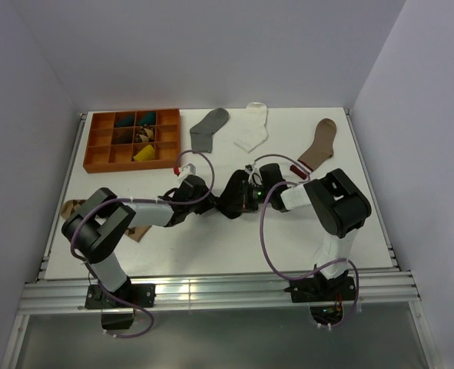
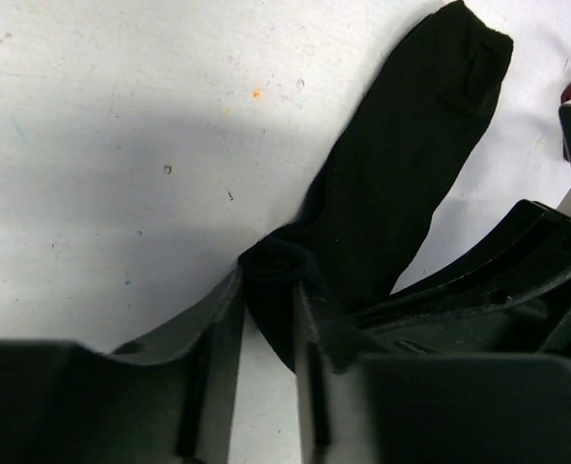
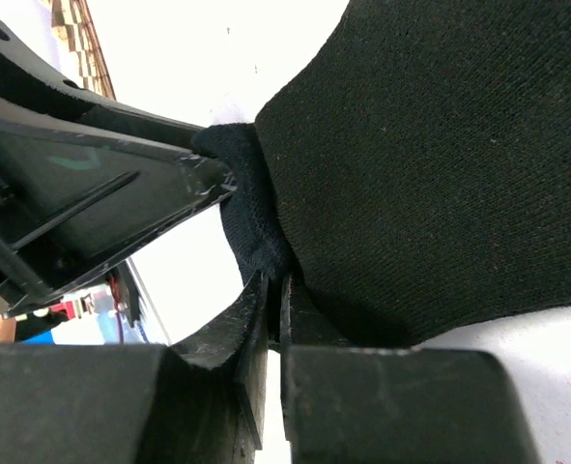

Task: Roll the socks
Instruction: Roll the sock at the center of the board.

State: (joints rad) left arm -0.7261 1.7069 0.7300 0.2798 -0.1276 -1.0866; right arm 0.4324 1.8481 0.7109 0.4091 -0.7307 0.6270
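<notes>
Top external shows a white table with plain pale walls around it. An orange tray with little boxes sits at 10 o'clock. The grey sock and the white sock lie flat side by side at 12 o'clock, not touching. A brown sock with a striped cuff lies at 2 o'clock. A tan sock peeks out under the left arm at 9 o'clock. Both arms meet in the middle of the table.

Left wrist shows the black sock on the table. It runs from 1 o'clock down to the middle, and its near end is curled into a small roll. The left pincer has that roll between its two fingers, which press on it from both sides.

Right wrist shows the right pincer almost closed, nipping a thin edge of the black sock just under the roll. The left pincer comes in from 9 o'clock and touches the roll.

Only the top view shows the other socks whole. Only the wrist views show the roll, because from above the pincers hide most of the black sock. The left wrist view also shows tiny spots on the table.
</notes>
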